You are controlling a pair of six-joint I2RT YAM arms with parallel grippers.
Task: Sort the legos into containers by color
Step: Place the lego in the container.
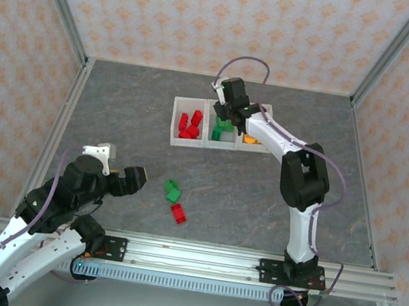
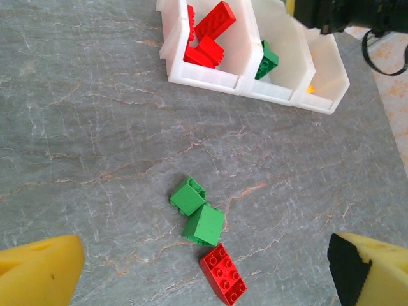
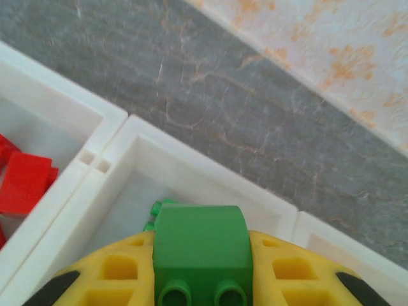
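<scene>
Pinches a green brick [image 3: 203, 245] between the yellow pads of the right end effector [image 3: 203, 280], above the middle one of three joined white containers [image 2: 210, 76] at the far side of the surface [image 2: 95, 127]. Finds red bricks [image 2: 207, 38] in the left container, a green piece [image 2: 268, 60] in the middle one and an orange piece [image 2: 310, 89] in the right one. Holds the left end effector [image 1: 119, 167] spread wide and empty at the near left, above two loose green bricks [image 2: 187, 196] touching each other and a loose red brick [image 2: 224, 275] just beside them, well apart from the containers.
</scene>
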